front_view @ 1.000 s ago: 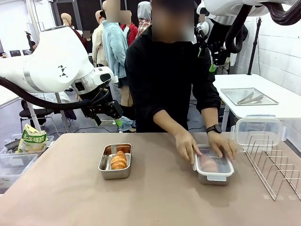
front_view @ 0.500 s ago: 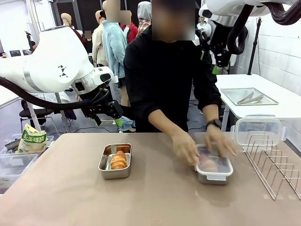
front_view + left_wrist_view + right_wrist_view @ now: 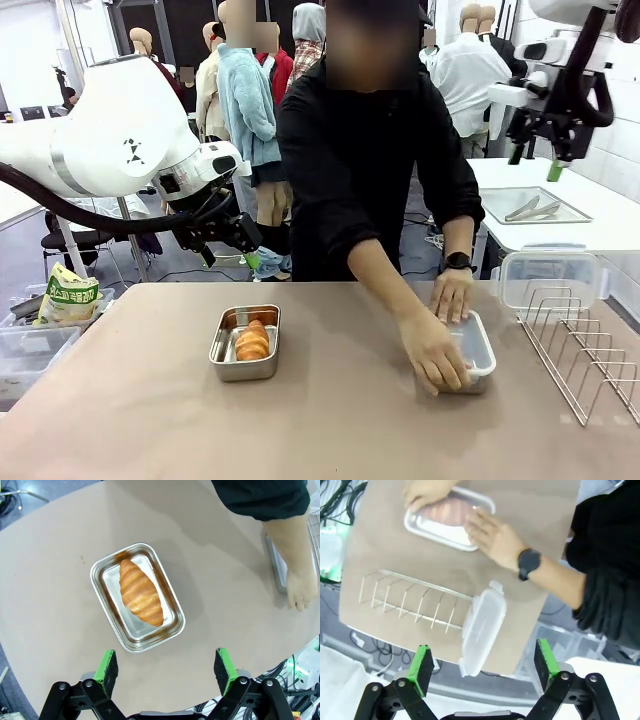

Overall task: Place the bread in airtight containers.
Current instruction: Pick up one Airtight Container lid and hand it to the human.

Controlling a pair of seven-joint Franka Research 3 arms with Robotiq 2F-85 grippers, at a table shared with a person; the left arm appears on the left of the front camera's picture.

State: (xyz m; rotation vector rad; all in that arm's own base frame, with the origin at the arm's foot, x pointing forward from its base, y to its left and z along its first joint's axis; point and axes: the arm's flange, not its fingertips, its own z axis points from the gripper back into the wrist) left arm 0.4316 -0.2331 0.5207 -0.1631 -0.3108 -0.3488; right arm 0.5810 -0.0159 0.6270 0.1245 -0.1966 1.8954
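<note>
Far left edge of the surface (image 3: 330, 420): yellow-green snack bag (image 3: 68, 296), clear bins (image 3: 35, 352) just in front of it.

Left gripper (image 3: 166, 667) held high above the surface's left half; fingers (image 3: 107, 666) spread wide, nothing between them.

Below it in the left wrist view: open steel tin (image 3: 107, 617), lidless, flat on the surface left of centre; inside, one croissant (image 3: 140, 592), golden-brown, ridged, lying lengthwise on the tin floor, tips toward the short ends.

Centre, far side: person in black sleeves, leaning in, both hands down on the second tin (image 3: 481, 352) right of centre; clear white-rimmed lid (image 3: 445, 530) seated on top; watch-wearing hand (image 3: 452, 295) flat on the lid's far edge; other hand (image 3: 435, 358) cupped over the near corner; second croissant (image 3: 451, 511) seen through the lid from the right wrist view, pale and blurred; latches closed or not: cannot tell.

Right of that: spare lid (image 3: 548, 278) at the far end of the wire rack (image 3: 590, 355), just beside it; rack along the surface's right edge.

Far right, high up: right gripper (image 3: 482, 667), well apart from both tins; fingers wide, empty; behind it in the front view, a second white surface with a flat steel tray (image 3: 497, 205); tongs (image 3: 533, 208) lying in the tray.
</note>
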